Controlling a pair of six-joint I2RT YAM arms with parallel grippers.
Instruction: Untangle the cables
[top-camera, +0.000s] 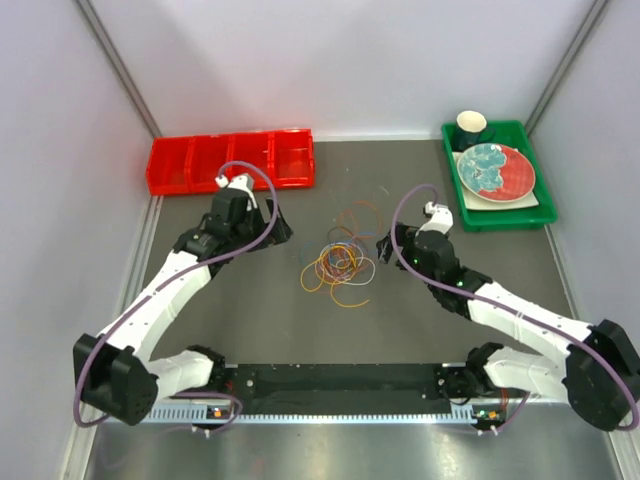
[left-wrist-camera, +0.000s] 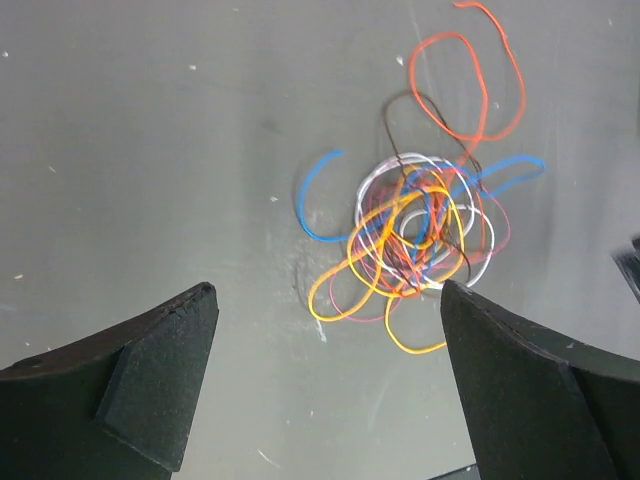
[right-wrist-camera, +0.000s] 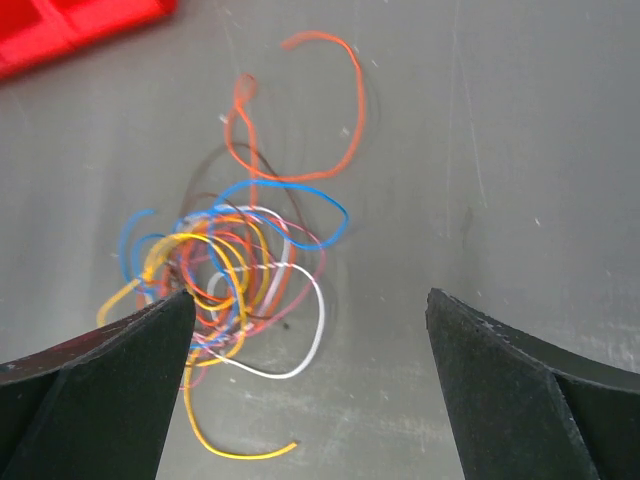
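Observation:
The cables (top-camera: 340, 258) lie in a tangled heap of orange, yellow, red, blue, pink and white loops on the grey table between both arms. In the left wrist view the cables (left-wrist-camera: 415, 235) lie ahead and to the right, with a loose orange-red loop (left-wrist-camera: 480, 85) beyond. In the right wrist view the cables (right-wrist-camera: 225, 275) lie ahead left, a white loop (right-wrist-camera: 300, 320) on their near side. My left gripper (left-wrist-camera: 325, 300) is open and empty, left of the heap. My right gripper (right-wrist-camera: 310, 305) is open and empty, right of the heap.
A red compartment bin (top-camera: 230, 160) stands at the back left. A green tray (top-camera: 500, 205) at the back right holds a patterned plate (top-camera: 495, 170) and a dark cup (top-camera: 471, 127). A black rail (top-camera: 340, 380) runs along the near edge.

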